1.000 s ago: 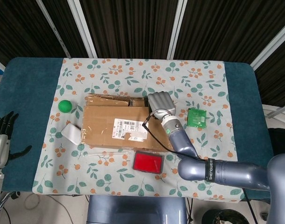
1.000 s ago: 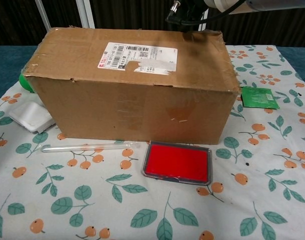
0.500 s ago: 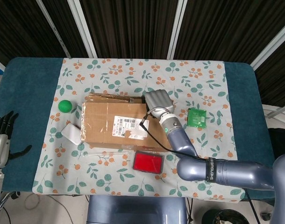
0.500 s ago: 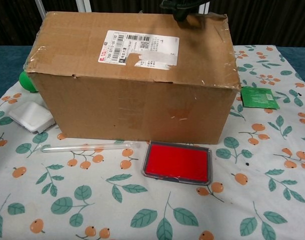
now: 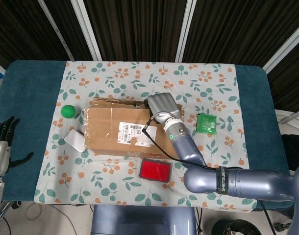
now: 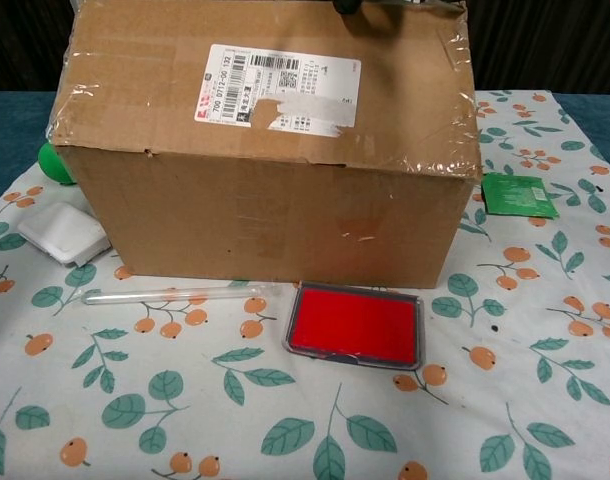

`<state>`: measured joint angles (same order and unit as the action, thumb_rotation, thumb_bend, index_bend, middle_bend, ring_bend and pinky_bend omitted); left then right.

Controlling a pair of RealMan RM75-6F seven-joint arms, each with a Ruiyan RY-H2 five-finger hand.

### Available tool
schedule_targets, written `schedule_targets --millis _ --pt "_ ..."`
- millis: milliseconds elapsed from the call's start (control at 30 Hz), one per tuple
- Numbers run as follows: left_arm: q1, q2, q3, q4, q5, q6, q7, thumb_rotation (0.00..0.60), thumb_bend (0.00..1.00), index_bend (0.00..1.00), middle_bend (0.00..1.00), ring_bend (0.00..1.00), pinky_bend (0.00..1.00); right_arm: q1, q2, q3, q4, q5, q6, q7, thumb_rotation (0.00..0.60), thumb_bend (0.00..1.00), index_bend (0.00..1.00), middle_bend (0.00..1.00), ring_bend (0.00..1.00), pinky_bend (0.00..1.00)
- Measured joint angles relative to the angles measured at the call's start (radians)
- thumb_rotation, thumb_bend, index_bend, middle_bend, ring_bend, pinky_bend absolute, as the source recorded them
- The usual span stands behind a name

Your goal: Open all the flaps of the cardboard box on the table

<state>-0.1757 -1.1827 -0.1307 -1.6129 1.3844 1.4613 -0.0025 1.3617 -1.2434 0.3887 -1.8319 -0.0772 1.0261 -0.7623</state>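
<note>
The brown cardboard box [image 5: 127, 132] lies in the middle of the table, white shipping label up. In the chest view the cardboard box [image 6: 265, 180] fills the upper frame, its labelled top face raised at the far edge. My right hand [image 5: 161, 105] lies over the box's far right corner, holding that edge with its fingertips hidden behind it. Only a dark sliver of the right hand [image 6: 350, 5] shows at the top of the chest view. My left hand [image 5: 3, 134] hangs off the table's left end with its fingers spread, holding nothing.
A red flat case [image 6: 355, 325] and a clear tube [image 6: 175, 293] lie just in front of the box. A white pad [image 6: 60, 230] and green ball [image 5: 67, 111] sit left of it, and a green packet [image 5: 207, 123] to the right.
The box's far edge has risen, so the labelled top face now leans more toward the chest camera. My right hand has shifted slightly left with that corner. The left hand has not moved.
</note>
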Motion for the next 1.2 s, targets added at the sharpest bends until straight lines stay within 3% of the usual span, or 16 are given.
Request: schedule_targets --millis 800,1200 --pt "0.003 -0.001 0.002 0.006 0.013 0.004 -0.003 0.600 0.15 0.00 0.00 0.00 0.00 0.119 0.140 0.082 -0.162 0.282 0.055 -0.094 0.600 1.00 0.56 0.54 0.46 0.41" --pt "0.003 -0.002 0.006 0.005 0.017 0.000 -0.001 0.600 0.15 0.00 0.00 0.00 0.00 0.200 0.234 0.127 -0.261 0.530 0.076 -0.186 0.600 1.00 0.56 0.55 0.47 0.41"
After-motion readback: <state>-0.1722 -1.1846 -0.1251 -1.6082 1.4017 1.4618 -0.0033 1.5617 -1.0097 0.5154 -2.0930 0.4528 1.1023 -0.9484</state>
